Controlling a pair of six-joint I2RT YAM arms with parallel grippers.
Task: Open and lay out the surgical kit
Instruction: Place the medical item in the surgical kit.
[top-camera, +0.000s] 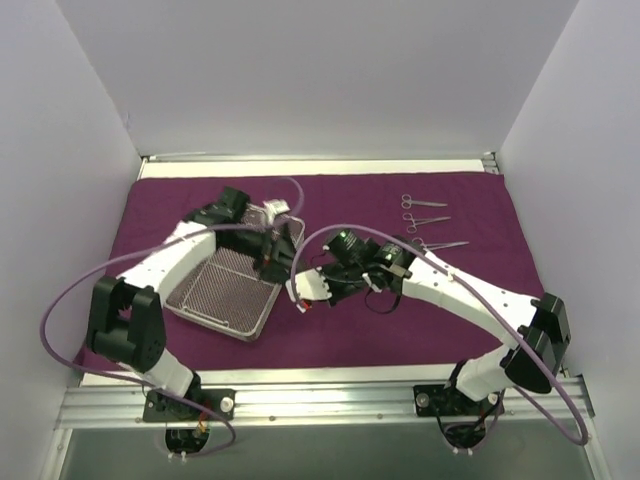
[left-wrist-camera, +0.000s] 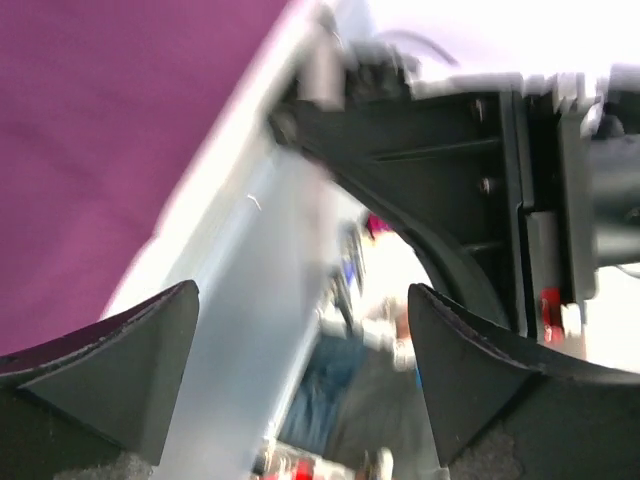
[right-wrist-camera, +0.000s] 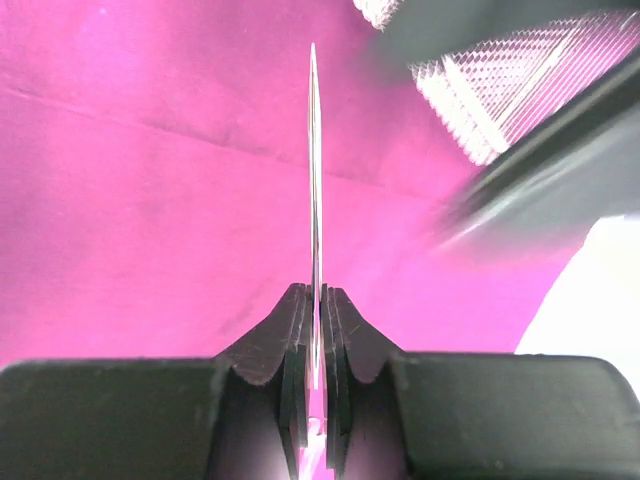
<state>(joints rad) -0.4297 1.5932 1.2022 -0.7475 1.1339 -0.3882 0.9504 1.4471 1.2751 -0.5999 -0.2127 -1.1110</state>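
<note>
The dark purple cloth wrap lies spread flat over the table. The silver wire-mesh tray sits on it at the left. Three ring-handled instruments lie in a column on the cloth at the back right. My right gripper is shut on a thin metal instrument just right of the tray. The blade points straight out from my right gripper over the cloth. My left gripper hovers over the tray's right edge. In its blurred wrist view it is open and empty.
The tray's mesh corner shows at the upper right of the right wrist view. White walls enclose the table on three sides. A metal rail runs along the near edge. Purple cables loop from both arms.
</note>
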